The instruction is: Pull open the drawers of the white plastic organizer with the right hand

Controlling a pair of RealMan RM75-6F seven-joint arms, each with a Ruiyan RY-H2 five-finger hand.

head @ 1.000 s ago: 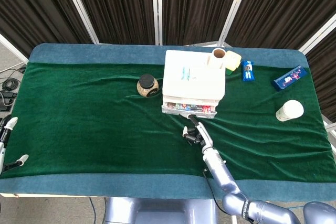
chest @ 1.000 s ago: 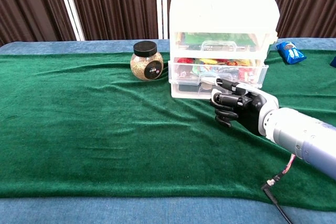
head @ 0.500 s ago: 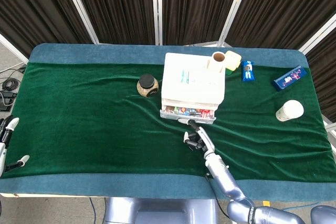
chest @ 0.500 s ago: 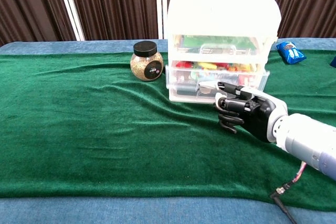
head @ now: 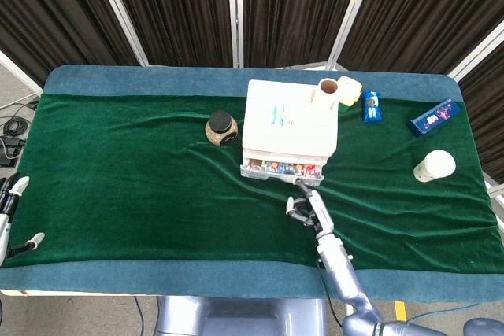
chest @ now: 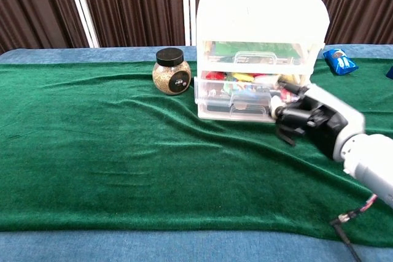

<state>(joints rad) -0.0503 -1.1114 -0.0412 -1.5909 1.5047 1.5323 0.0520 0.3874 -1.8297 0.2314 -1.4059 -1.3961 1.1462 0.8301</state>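
Right robot hand [chest: 307,118] sits low over the green cloth just in front of the white plastic organizer [chest: 261,47], at the right end of its middle drawer. Fingers look curled inward; the chest view is motion-blurred there, so I cannot tell whether a fingertip is hooked on the drawer front or merely beside it. From the head view the same hand [head: 303,206] appears just off the drawer's front edge, forearm running back toward the near side of the tabletop [head: 142,179].

Organizer stands mid-tabletop, slightly right of centre, a dark-lidded jar [chest: 171,70] just to its left.

Progress, as judged:
- Middle drawer juts forward of the casing in both views, contents visible from above in the head view. Partly drawn out, not fully.
- Lowest drawer front seems roughly in line with the casing; hard to tell, likely not opened.
- Top drawer [chest: 261,50] looks flush and closed.

So one drawer started, two probably left. Middle one may want a further pull.

Left robot hand [head: 9,194] shows only at the far left edge of the head view, well apart from everything, fingers apart and holding nothing as far as can be seen.

Elsewhere: blue packets [head: 434,116] and a white cup [head: 434,166] on the right side.
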